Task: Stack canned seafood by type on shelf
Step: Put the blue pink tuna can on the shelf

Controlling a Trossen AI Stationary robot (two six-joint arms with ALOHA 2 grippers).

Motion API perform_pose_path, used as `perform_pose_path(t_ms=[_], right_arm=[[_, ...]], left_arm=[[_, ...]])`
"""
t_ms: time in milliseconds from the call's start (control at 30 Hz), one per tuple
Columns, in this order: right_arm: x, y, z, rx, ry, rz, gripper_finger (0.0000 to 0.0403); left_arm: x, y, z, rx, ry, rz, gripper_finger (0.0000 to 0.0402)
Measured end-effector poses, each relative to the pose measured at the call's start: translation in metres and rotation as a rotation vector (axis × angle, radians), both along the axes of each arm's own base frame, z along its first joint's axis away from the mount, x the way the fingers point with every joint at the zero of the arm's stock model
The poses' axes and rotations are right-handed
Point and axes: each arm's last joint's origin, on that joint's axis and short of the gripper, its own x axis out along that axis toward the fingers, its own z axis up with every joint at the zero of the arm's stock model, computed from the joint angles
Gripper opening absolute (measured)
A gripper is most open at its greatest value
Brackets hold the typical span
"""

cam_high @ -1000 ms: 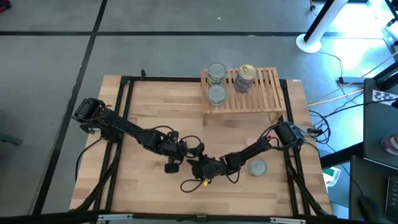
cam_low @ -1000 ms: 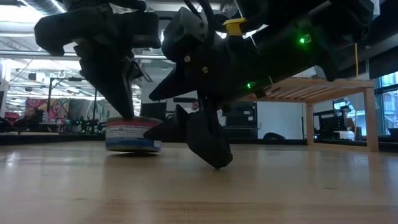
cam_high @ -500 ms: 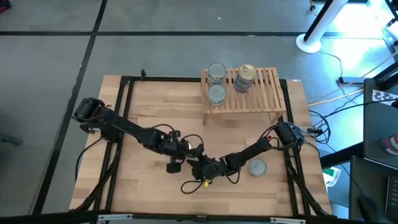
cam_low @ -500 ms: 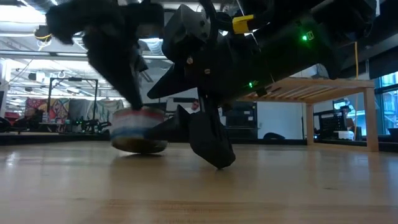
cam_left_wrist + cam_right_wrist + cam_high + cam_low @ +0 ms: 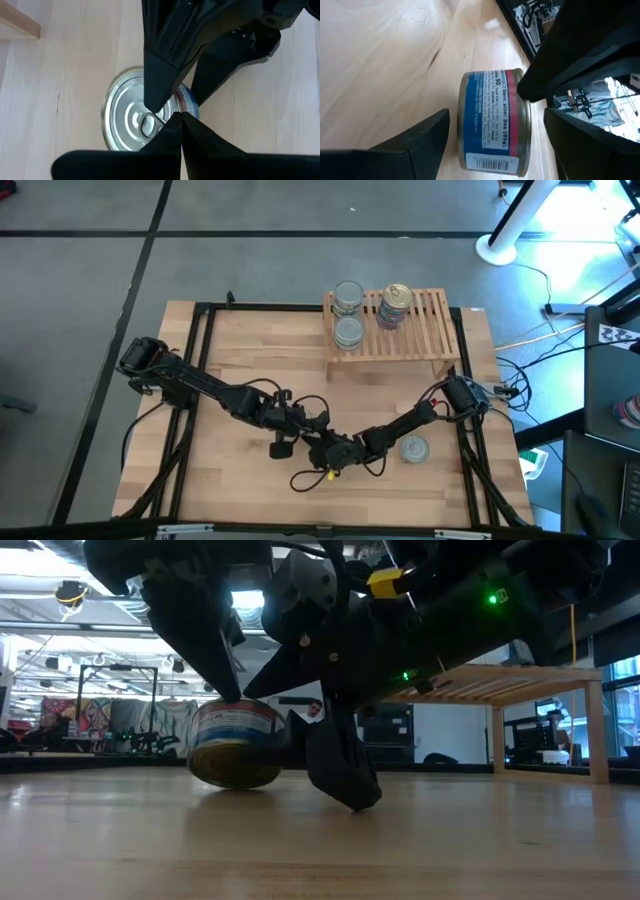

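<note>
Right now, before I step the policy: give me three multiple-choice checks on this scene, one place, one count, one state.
1. Where is the loose can that neither gripper is at?
A. on the shelf
B. on the tabletop beside the right arm
C. on the floor

2. How many silver-grey tops show on the shelf from above?
A. none
B. two
C. five

3. How do the right gripper's jaws stand?
A. open, one either side of the blue-and-red can
B. shut on nothing
C. shut on a gold-topped can

Key:
1 B: the loose can sits on the tabletop by the right arm, off the shelf.
2 B: two silver-grey tops lie at the shelf's left end.
3 A: the right gripper has the blue-and-red can between spread jaws.
</note>
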Motion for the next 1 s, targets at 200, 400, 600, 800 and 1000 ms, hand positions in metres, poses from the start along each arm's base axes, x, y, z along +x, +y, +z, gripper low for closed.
perform_pose_path(t_ms=[200, 400, 600, 800, 1000], right_arm=[[-0.0007, -0.0010, -0.0009, 0.025, -0.009, -0.031, 0.0310], [-0.0004, -0.0021, -0.0011, 0.027, -0.006, -0.031, 0.0251], [-0.0004, -0.0021, -0.0011, 0.027, -0.006, -0.032, 0.0200], [-0.0007, -0.0015, -0.0010, 0.027, -0.009, -0.037, 0.0210], [-0.0025, 0.0018, -0.0006, 0.012, -0.017, -0.052, 0.0214]], left_arm=[[-0.0001, 0.0000, 0.0002, -0.001, -0.001, 0.000, 0.0000], [-0.0002, -0.0001, 0.0009, -0.006, -0.001, -0.003, 0.0000], [-0.0001, 0.0003, 0.0015, -0.002, -0.005, 0.000, 0.0000], [0.0001, 0.0002, 0.0016, -0.008, -0.007, 0.006, 0.0000], [0.0022, -0.0007, 0.0025, -0.039, -0.032, 0.040, 0.0024]])
